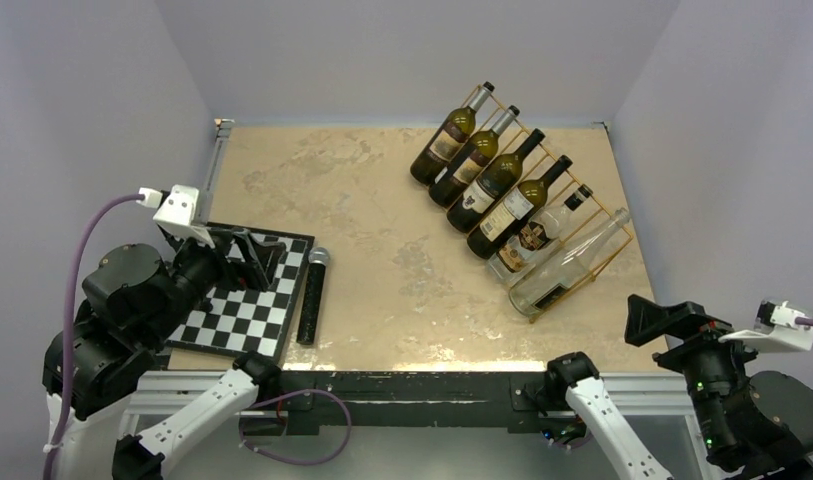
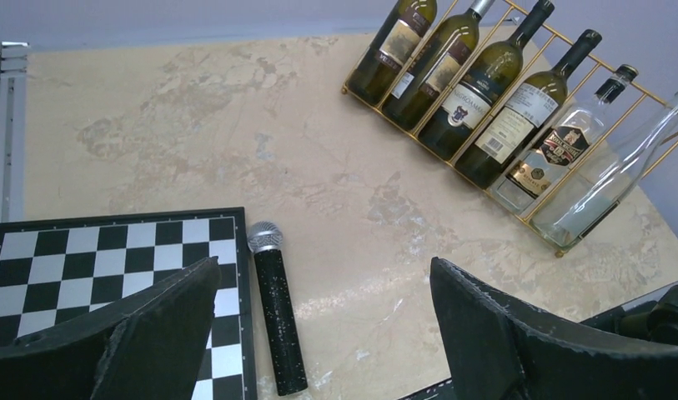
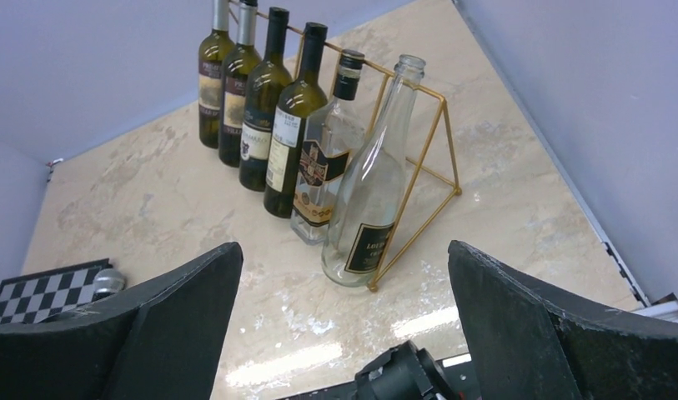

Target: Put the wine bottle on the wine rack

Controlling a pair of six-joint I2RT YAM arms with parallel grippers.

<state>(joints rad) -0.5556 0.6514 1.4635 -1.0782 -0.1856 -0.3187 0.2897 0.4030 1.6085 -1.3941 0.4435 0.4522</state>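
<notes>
Lying across the far right part of the table [image 1: 362, 220], the rack [image 1: 625, 238] runs on a diagonal from the far edge towards the right edge and carries six bottles side by side, necks pointing to the far right corner. Four green bottles [image 1: 497, 180] fill the slots at the far end, and a capped bottle [image 1: 542, 232] of clear glass with a dark label comes next. The clear bottle [image 1: 567, 265], with no cap and a small dark label near its base, sits in the last slot at the near end. It leans on the gold wires with its base low on the table side, just beside the capped one. The chessboard [image 1: 242, 320] lies at the near left corner, and a black microphone [image 1: 312, 295] lies on the table along the board's right edge, its silver head pointing away from the arms. The left gripper [image 2: 323, 265] hangs over the chessboard with its jaws spread wide and nothing between them. The right gripper [image 3: 344, 246] hangs at the near right corner, at about the table's near edge and well apart from the rack, facing the bottles. Its jaws too are spread wide and hold nothing.
</notes>
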